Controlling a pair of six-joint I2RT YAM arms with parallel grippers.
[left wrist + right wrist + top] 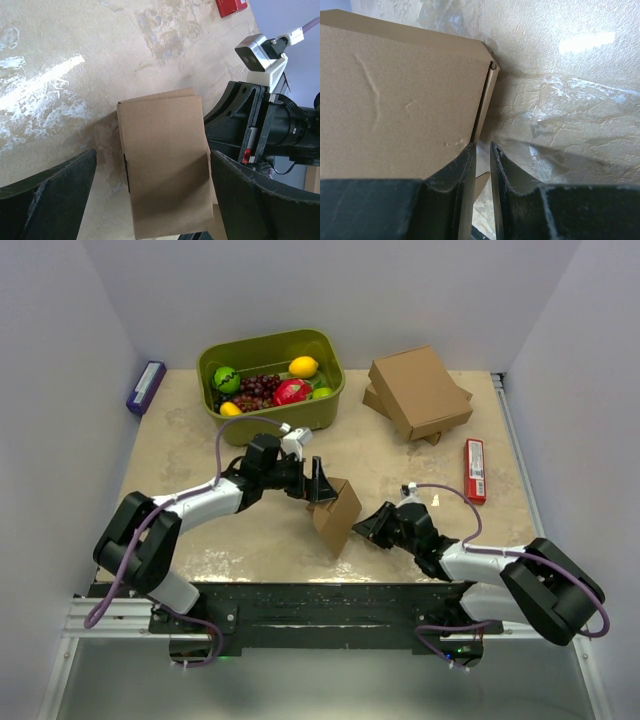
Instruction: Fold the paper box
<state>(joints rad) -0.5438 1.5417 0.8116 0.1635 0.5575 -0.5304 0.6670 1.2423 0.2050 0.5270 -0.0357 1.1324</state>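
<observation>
From above, the box (337, 513) stands on the table (185, 435) between the left gripper (322, 487) and right gripper (364, 526), with a fruit bin (328, 400) behind. The left wrist view shows its jaws spread wide, one on either side of the box. Only the right wrist view shows that gripper's fingers (456, 172) slightly apart beside the box, pinching no flap.

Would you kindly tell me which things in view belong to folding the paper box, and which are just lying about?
Part of the job:
- paper box
- right tool, nearly shut, beside it
- left tool, open, one finger on either side of it

Just lying about:
- green tub holding fruit
- stacked cardboard boxes
- red packet
- blue packet
</observation>
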